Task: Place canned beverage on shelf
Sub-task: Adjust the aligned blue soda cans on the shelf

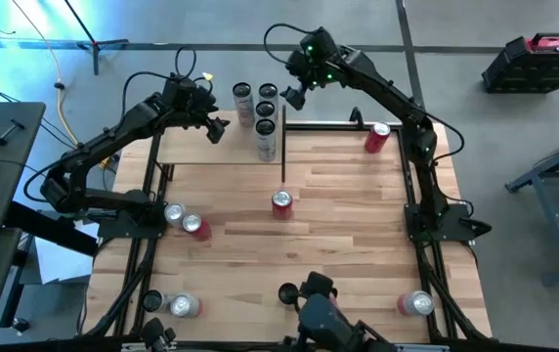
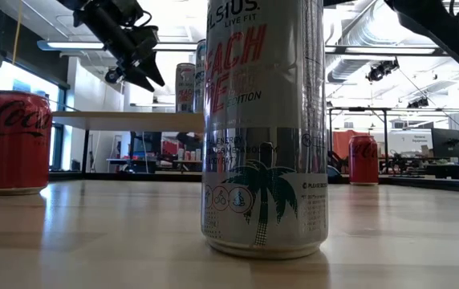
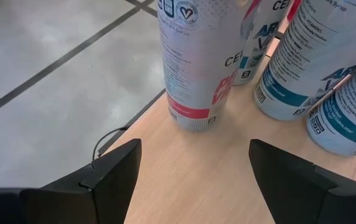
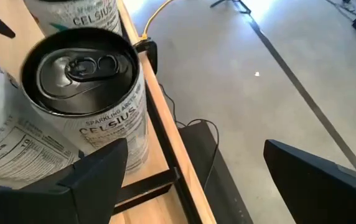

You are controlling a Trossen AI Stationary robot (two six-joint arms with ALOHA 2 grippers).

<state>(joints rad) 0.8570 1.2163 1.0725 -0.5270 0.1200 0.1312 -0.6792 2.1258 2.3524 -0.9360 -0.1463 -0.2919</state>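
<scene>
High view, going left to right: a silver can and a red can stand close together near the left edge of the big wooden table (image 1: 338, 244), and one silver can (image 1: 183, 306) sits near the front left corner. The left gripper (image 1: 215, 128) hangs over the shelf (image 1: 187, 147), a small pale board with thin black posts at the back left of the table. Its fingers are spread apart and hold nothing. Just beside it, at the right end of the shelf, four tall cans (image 1: 260, 110) stand close together. In the left wrist view, a white can with a red band (image 3: 193, 59) stands at the shelf's edge, ahead of the two dark fingers (image 3: 116, 171). The right gripper (image 1: 294, 95) is just past the tall cans, at their right side. Its fingers are wide apart and empty too. In the right wrist view, a can with a black top (image 4: 88, 93) stands upright right by one finger. A red can (image 1: 281, 203) stands in the middle of the table. Another red can (image 1: 376, 137) stands near the back right. A silver can (image 1: 417, 303) sits near the front right corner.
</scene>
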